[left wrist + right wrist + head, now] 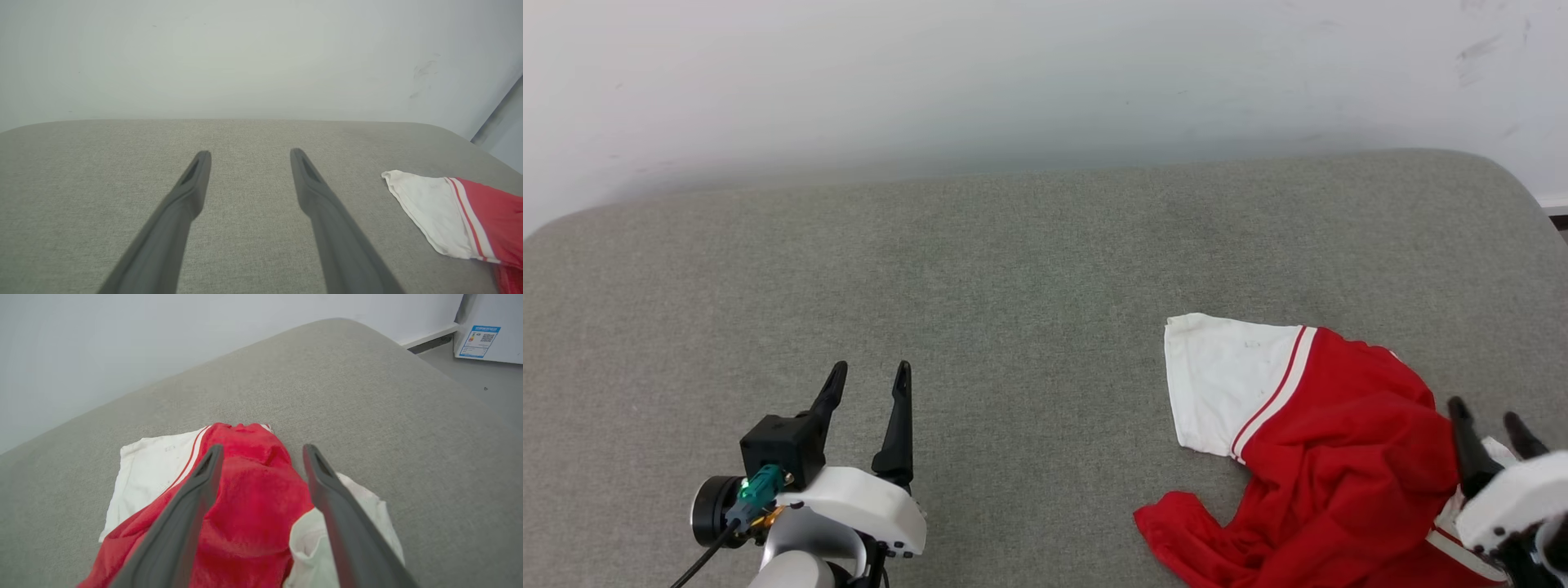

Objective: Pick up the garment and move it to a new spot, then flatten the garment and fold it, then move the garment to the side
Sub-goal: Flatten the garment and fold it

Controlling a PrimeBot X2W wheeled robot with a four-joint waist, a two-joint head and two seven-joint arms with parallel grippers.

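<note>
The garment point(1327, 457), a red T-shirt with white sleeves and striped trim, lies crumpled on the grey cushioned surface point(1013, 286) at the lower right of the head view. One white sleeve spreads flat toward the left. My right gripper point(1486, 416) hovers open over the shirt's right part; in the right wrist view the bunched garment point(253, 498) lies beneath and between its spread fingers point(196, 498), not pinched. My left gripper point(866, 377) stands open at the lower left over bare cushion, well apart from the shirt. The left wrist view has the garment point(457, 216) at its right edge.
A pale wall point(1013, 82) rises behind the cushion's far edge. Past the cushion's rounded right corner lies grey floor, with a white appliance bearing a blue label point(486, 335). Bare cushion stretches across the middle and left.
</note>
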